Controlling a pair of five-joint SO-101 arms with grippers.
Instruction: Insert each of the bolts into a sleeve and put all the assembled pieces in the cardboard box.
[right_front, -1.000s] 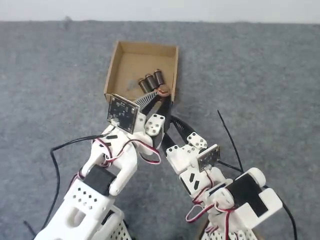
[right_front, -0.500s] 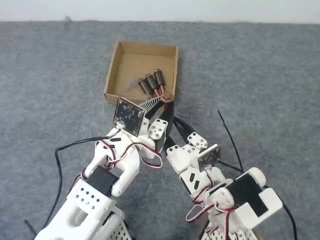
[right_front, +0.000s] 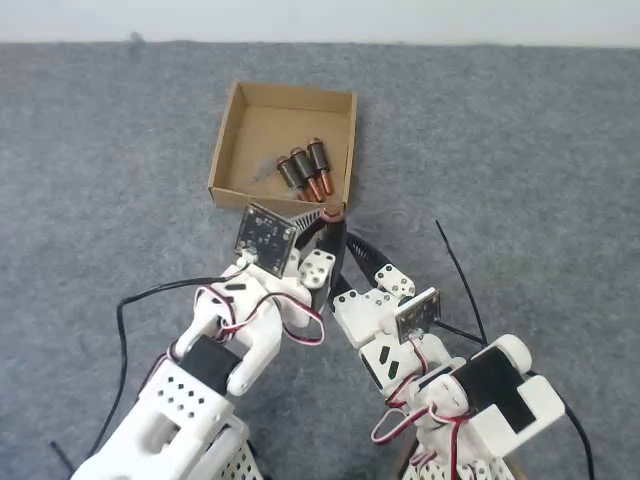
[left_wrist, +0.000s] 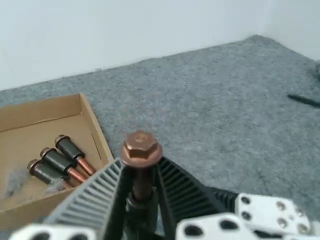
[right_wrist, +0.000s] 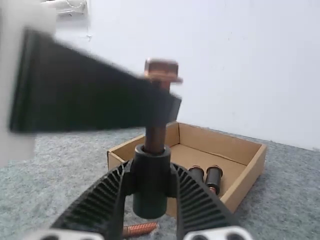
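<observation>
Since the earlier frame the left arm has drawn back from the open brown cardboard box (right_front: 268, 130). The copper hex-head bolt (left_wrist: 141, 148) was over the near right corner of the box, and now it is just outside the near wall. The right arm has kept its place.

The left tool (left_wrist: 140, 176) is closed narrow on the shank of the bolt, below the head, and the bolt stands upright. The right tool (right_wrist: 150, 178) is closed on a black cylindrical sleeve (right_wrist: 150, 200), also upright. The lower end of the bolt goes into the top of this sleeve, and part of the shank is visible above it. Both tools meet just beside the box, over the grey carpet surface (right_front: 520, 150).

In the box lie three assembled pieces (right_front: 303, 170), side by side and touching, near the right wall. One copper threaded piece (right_wrist: 141, 229) lies on the surface near the box.
</observation>
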